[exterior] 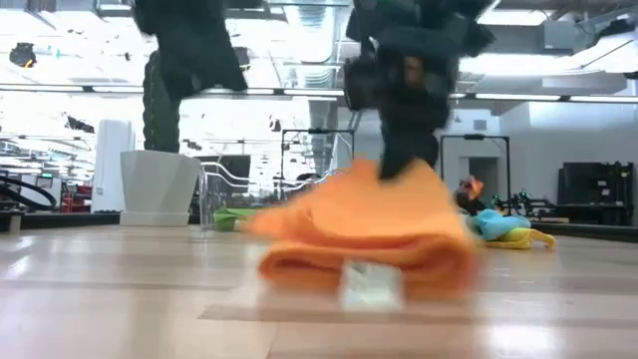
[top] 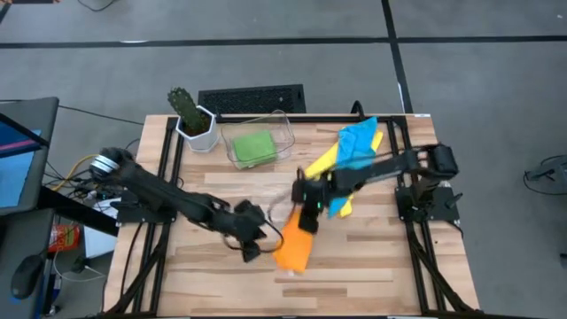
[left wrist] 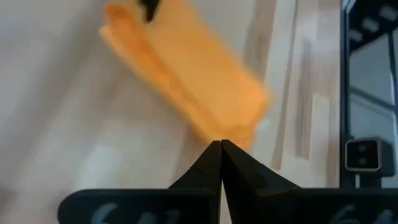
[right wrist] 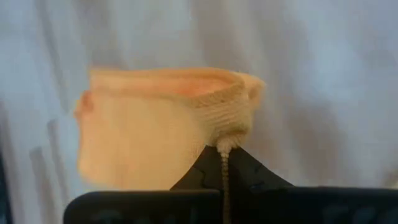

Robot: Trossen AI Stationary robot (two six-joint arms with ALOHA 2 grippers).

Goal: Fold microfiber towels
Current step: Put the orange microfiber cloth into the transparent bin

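Gripping the folded orange towel [top: 292, 248] by one edge, right pincer [top: 306, 215] lifts it off the counter [top: 372, 266]; left pincer [top: 252, 251] closed, empty beside. Risk: thin pinch slipping, fold opening.

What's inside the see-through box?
A folded green microfiber towel lies inside the clear plastic bin. Whether anything sits beneath that towel is hidden.

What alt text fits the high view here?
Overhead, the right gripper pinches a folded orange towel at mid-table while the shut left gripper sits beside it. A green towel lies in a clear bin; blue and yellow towels are heaped nearby.
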